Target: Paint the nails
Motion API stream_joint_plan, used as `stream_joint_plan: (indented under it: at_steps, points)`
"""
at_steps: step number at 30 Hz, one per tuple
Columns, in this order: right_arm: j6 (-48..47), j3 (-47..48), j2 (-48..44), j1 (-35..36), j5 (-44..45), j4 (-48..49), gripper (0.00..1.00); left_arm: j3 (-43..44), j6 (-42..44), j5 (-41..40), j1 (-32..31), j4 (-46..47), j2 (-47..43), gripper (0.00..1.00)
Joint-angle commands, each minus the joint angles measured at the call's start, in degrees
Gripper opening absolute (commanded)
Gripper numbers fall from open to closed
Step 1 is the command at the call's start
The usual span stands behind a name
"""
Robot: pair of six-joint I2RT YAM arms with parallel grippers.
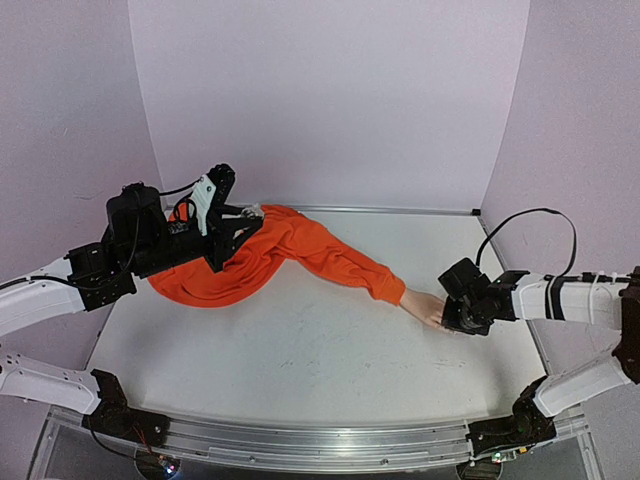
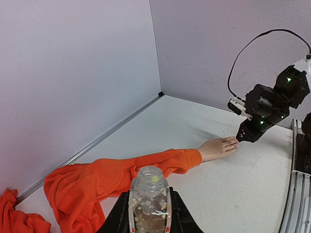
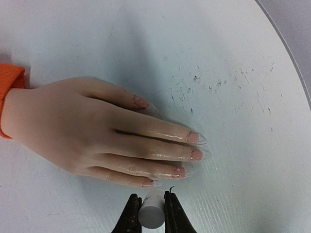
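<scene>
The mannequin hand (image 1: pixel 425 305) lies flat on the surface (image 1: pixel 300 350) toward its right side, with the fingers pointing right and the nails (image 3: pixel 193 137) facing up at the fingertips. Its wrist joins a sleeve (image 1: pixel 330 250), which runs back and leftward across the surface to a bunched heap of cloth (image 1: pixel 200 285) at the far left, close to the back wall (image 1: pixel 330 100).

The right arm (image 1: pixel 560 297) reaches in from the right. The right jaws stand just beside the tip of an outer finger, closed on a small cylinder (image 3: pixel 151 211).

The left arm (image 1: pixel 60 290) hangs over the heap, and the left jaws clamp a bottle (image 2: pixel 149 194) upright above the cloth. A rail (image 1: pixel 300 440) runs along the near edge.
</scene>
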Motion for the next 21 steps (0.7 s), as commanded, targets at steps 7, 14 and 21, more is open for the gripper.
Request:
stream_joint_plan:
  at_steps: [7,14,21]
  points:
    - [-3.23,0.95,-2.52,-0.22,-0.99,0.60,0.00,0.50,-0.38,0.71,0.27,2.66,-1.57,0.00]
    - [-2.84,0.99,-1.26,-0.21,-0.72,0.60,0.00,0.48,-0.29,0.60,0.27,2.70,-1.61,0.00]
    - [-3.18,1.47,-0.06,-0.20,-0.87,0.56,0.00,0.41,-0.28,0.61,0.23,2.67,-1.54,0.00]
